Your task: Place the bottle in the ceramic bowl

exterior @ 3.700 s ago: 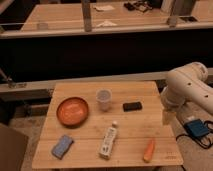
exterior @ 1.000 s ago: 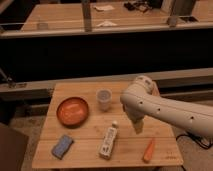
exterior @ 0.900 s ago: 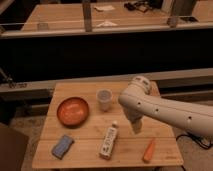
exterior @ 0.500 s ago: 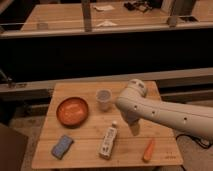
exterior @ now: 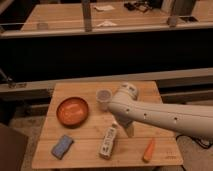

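The bottle (exterior: pixel 108 141), white with a greenish label, lies on its side near the front of the wooden table (exterior: pixel 90 160). The orange-red ceramic bowl (exterior: pixel 72 111) sits to its upper left with nothing in it. My gripper (exterior: pixel 122 129) hangs from the white arm that reaches in from the right. It stands just above and to the right of the bottle's cap end. Its fingers stand open with nothing between them.
A translucent grey cup (exterior: pixel 103 98) stands upright behind the gripper, close to the arm's elbow. A blue sponge (exterior: pixel 62 146) lies at the front left and an orange carrot (exterior: pixel 148 149) at the front right. A dark counter runs behind the table.
The arm has swung further left over the table, bringing the gripper down closer to the bottle. The objects on the table have not moved.
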Available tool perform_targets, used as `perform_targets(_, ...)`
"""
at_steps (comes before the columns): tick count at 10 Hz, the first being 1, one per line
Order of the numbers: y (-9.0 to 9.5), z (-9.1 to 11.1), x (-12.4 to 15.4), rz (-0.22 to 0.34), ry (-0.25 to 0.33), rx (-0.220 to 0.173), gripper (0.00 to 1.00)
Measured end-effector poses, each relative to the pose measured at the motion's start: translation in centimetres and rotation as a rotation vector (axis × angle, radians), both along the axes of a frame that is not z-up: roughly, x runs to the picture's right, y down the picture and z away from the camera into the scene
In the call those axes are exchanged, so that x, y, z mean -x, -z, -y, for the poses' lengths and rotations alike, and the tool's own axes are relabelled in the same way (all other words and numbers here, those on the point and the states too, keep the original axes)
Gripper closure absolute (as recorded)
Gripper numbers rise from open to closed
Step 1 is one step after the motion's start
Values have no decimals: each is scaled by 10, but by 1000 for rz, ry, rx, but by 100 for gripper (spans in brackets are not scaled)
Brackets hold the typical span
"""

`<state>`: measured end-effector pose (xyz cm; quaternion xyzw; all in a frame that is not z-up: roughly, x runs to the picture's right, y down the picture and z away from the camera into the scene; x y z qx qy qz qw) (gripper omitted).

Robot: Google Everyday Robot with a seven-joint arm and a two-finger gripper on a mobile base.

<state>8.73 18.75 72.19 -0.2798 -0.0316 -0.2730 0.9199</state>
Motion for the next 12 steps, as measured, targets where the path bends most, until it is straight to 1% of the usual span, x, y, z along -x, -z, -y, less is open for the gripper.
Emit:
perform_targets(5, -10, -21, 18, 66, 81, 1, 20)
perform_targets(7, -17, -33, 23, 89, 108, 6, 20)
perform_targets(12, -31, -58, 31, 129, 130, 16, 20)
